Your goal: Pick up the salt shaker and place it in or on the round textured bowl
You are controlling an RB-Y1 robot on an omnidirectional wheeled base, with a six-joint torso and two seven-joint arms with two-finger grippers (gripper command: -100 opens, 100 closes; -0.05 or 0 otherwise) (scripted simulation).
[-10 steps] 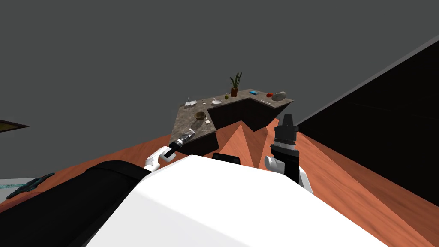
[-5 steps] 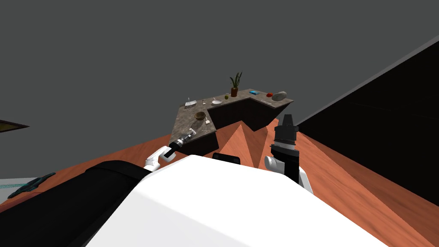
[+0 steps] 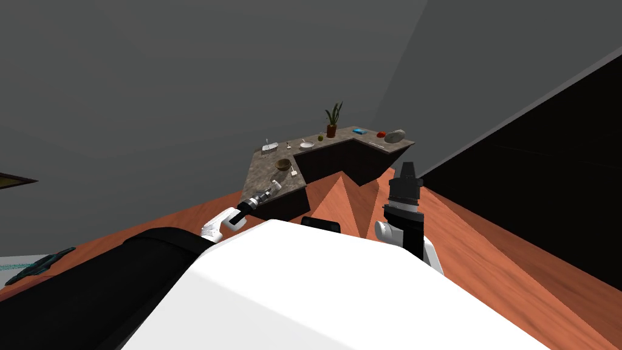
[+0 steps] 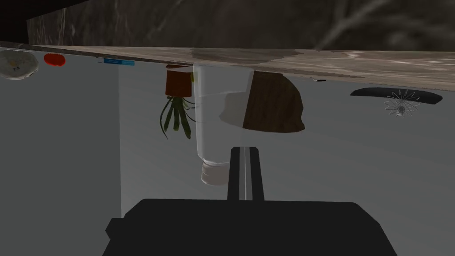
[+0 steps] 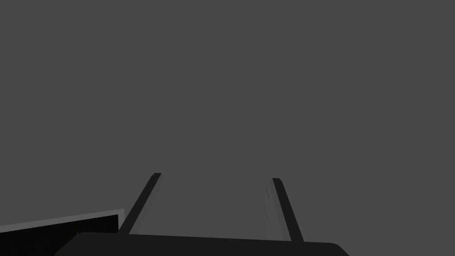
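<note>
Starting with the head view, the L-shaped worktop (image 3: 261,173) carries the brown round bowl (image 3: 283,163) near its inner corner. The pale salt shaker (image 3: 275,184) stands closer to me, near the front edge and apart from the bowl. The left gripper (image 3: 269,191) reaches in right against the shaker. The right gripper (image 3: 406,167) is held up off to the side, away from the worktop. In the left wrist view, the left gripper (image 4: 244,149) has its fingers (image 4: 255,171) pressed together with nothing between them. The translucent salt shaker (image 4: 212,133) stands just beside them, not in their grip, its base apparently on the worktop (image 4: 355,62). The bowl (image 4: 273,109) sits beyond it, with a potted plant (image 4: 177,100) farther back. In the right wrist view, the right gripper (image 5: 217,200) shows its fingers (image 5: 284,209) wide apart and holding nothing. By my judgement the task is barely begun: the arm is at the shaker but no grasp is secured. Gripping, lifting, carrying to the bowl and releasing are all left to do.
</note>
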